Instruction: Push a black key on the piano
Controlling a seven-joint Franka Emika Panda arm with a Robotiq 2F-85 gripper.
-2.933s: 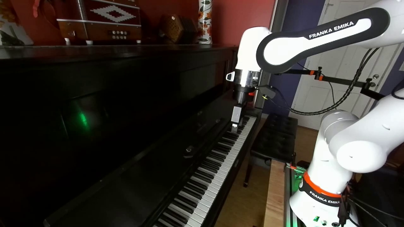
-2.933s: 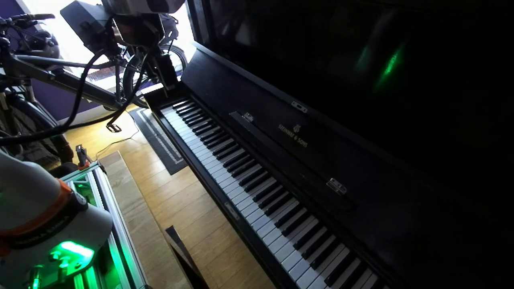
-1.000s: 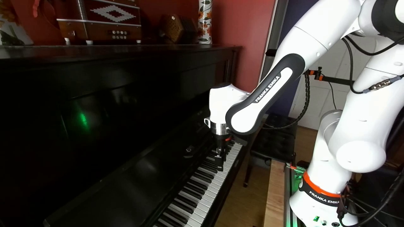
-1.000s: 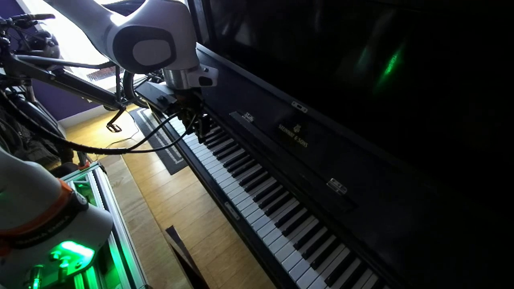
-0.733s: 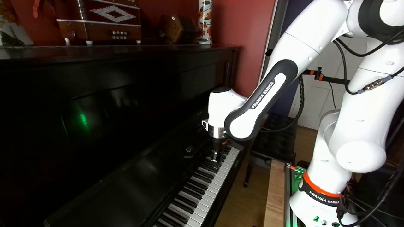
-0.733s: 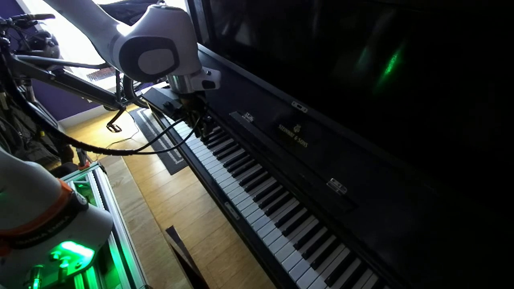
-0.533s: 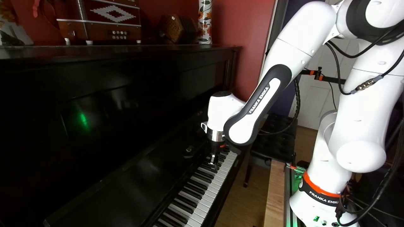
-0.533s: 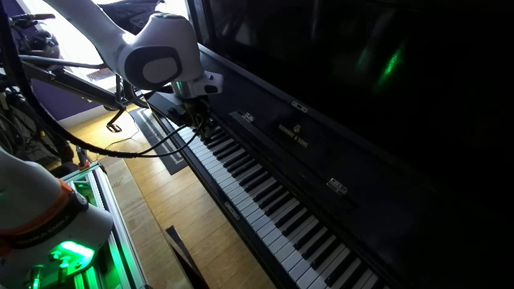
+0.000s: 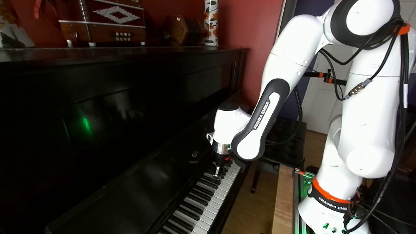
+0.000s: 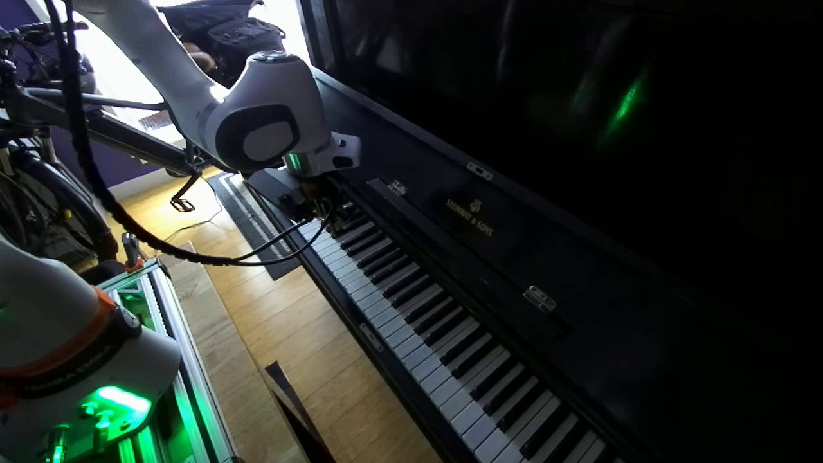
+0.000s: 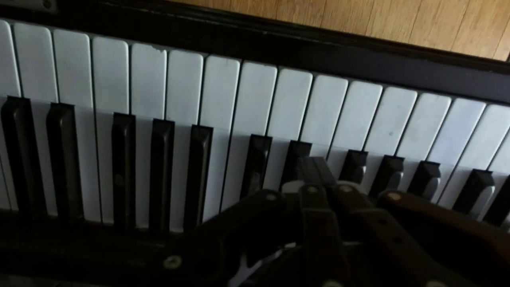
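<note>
The piano (image 9: 136, 104) is a glossy black upright, with its long row of keys showing in both exterior views. Over the far part of the keyboard, my gripper (image 9: 217, 177) points downward. In the wrist view the gripper (image 11: 313, 159) is shut, its two fingertips pressed together with nothing between them. The tips overlap the right side of a black key (image 11: 301, 148), whose rear part they hide. Contact with that key cannot be told. A neighbouring black key (image 11: 259, 153) lies to the left, and another black key (image 11: 354, 161) to the right.
White keys (image 11: 255, 95) run along the front, bordered by the dark key rail (image 11: 223, 38). The piano's fallboard (image 10: 418, 177) rises behind the keys. A cable (image 10: 212, 260) hangs from the arm. A black bench (image 9: 289, 143) stands by the piano's far end.
From the keyboard's far end, the arm has come along the keys and lowered. Over the last second the fingers have closed together, and the gripper has shifted slightly over the black keys.
</note>
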